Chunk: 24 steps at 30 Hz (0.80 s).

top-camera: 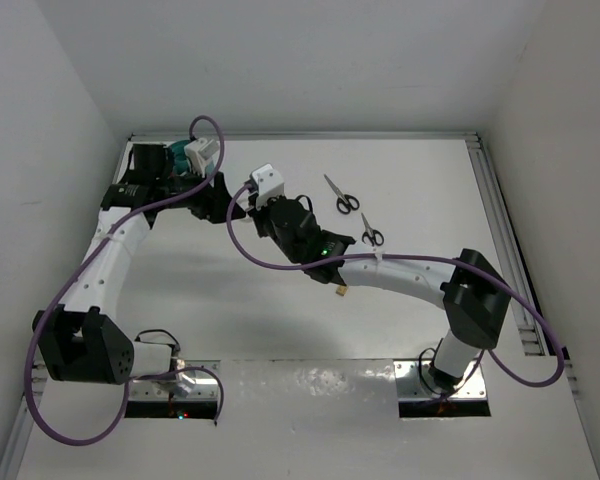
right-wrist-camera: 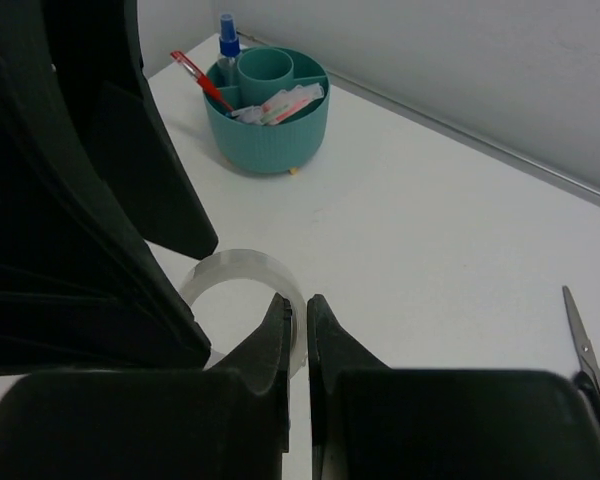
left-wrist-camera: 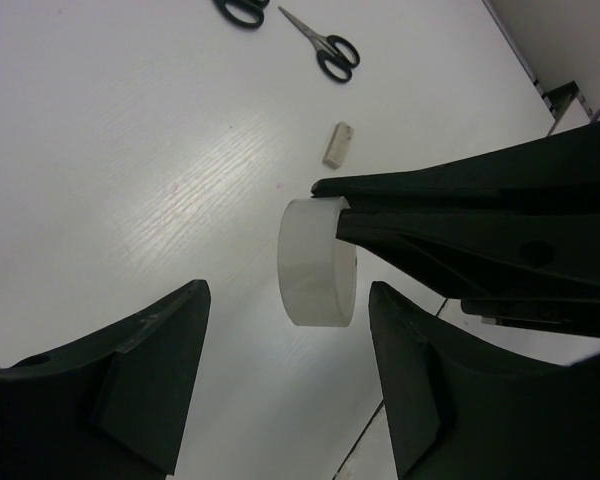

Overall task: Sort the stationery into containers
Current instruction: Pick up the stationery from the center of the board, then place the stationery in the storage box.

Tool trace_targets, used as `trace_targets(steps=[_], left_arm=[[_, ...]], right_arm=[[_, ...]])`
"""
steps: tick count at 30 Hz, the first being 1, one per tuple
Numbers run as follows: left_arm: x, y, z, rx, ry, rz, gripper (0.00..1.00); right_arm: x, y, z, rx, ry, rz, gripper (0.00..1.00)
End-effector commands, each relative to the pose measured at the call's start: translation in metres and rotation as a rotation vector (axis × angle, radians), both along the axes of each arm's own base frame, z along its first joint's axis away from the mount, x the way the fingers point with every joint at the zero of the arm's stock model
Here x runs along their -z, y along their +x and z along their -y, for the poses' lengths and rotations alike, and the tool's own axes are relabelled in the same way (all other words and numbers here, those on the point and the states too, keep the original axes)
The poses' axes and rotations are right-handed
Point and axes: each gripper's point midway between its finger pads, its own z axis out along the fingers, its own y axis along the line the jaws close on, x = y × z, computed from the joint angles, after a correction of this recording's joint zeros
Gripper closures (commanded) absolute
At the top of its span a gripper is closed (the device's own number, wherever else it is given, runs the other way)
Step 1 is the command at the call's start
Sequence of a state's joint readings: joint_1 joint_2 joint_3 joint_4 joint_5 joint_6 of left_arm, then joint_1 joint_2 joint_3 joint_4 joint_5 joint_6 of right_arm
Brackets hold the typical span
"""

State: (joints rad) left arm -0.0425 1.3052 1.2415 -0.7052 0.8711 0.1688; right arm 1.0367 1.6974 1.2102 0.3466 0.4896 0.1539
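The white, faintly grained table (top-camera: 400, 300) is boxed in by plain white walls (top-camera: 310, 60) on three sides, with a metal rail (top-camera: 500, 225) along its right edge. A tan eraser (top-camera: 338, 291) lies nearest, mid-table. Farther in, the right gripper (right-wrist-camera: 298, 305) is pinched tight on the wall of the white tape ring (right-wrist-camera: 242, 280). The ring sits just ahead of the left gripper (left-wrist-camera: 288, 295), whose fingers are spread wide and grip nothing. Black-handled scissors (top-camera: 338, 193) and a second pair (top-camera: 369, 229) lie to the right. At the far left stands the teal organiser (right-wrist-camera: 270, 110), holding a red pen (right-wrist-camera: 195, 75) and a blue-capped bottle (right-wrist-camera: 227, 30).

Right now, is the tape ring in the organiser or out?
Out: the right gripper pinches the tape ring by its wall, well clear of the teal organiser.
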Motion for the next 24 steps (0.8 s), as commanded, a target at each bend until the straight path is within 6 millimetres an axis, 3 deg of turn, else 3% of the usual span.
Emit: trace_targets(steps=[1,6,9,11,12,15,18,20,21,22,24], left_arm=[[-0.008,0.004,0.002,-0.024,0.013,0.055,0.38],[-0.008,0.005,0.003,-0.029,0.003,0.051,0.46],[-0.012,0.004,0.006,-0.009,-0.018,0.057,0.59],[-0.013,0.002,0.008,0.003,-0.030,0.056,0.72],[-0.014,0.001,0.008,0.008,-0.035,0.056,0.83],[-0.015,0.002,0.006,0.002,-0.038,0.060,1.00],[-0.016,0.003,0.002,-0.012,-0.036,0.062,1.00],[-0.016,0.007,-0.004,-0.032,-0.027,0.072,1.00],[-0.018,0.010,-0.009,-0.048,-0.007,0.088,1.00],[-0.020,0.013,-0.013,-0.065,0.007,0.100,1.00],[-0.025,0.025,-0.026,-0.115,0.067,0.153,1.00]], right_arm=[[-0.039,0.000,-0.009,-0.008,0.130,0.054,1.00],[-0.040,-0.005,-0.014,-0.033,0.142,0.052,1.00],[-0.039,-0.007,-0.016,-0.043,0.154,0.047,1.00],[-0.039,-0.008,-0.017,-0.049,0.161,0.042,1.00],[-0.038,-0.009,-0.018,-0.055,0.161,0.040,1.00],[-0.038,-0.011,-0.021,-0.074,0.163,0.037,1.00],[-0.033,-0.014,-0.022,-0.090,0.155,0.031,1.00],[-0.031,-0.015,-0.019,-0.089,0.143,0.031,0.86],[-0.026,-0.014,-0.015,-0.073,0.132,0.028,0.73],[-0.024,-0.013,-0.011,-0.064,0.118,0.035,0.52],[-0.021,-0.010,0.002,-0.030,0.099,0.040,0.41]])
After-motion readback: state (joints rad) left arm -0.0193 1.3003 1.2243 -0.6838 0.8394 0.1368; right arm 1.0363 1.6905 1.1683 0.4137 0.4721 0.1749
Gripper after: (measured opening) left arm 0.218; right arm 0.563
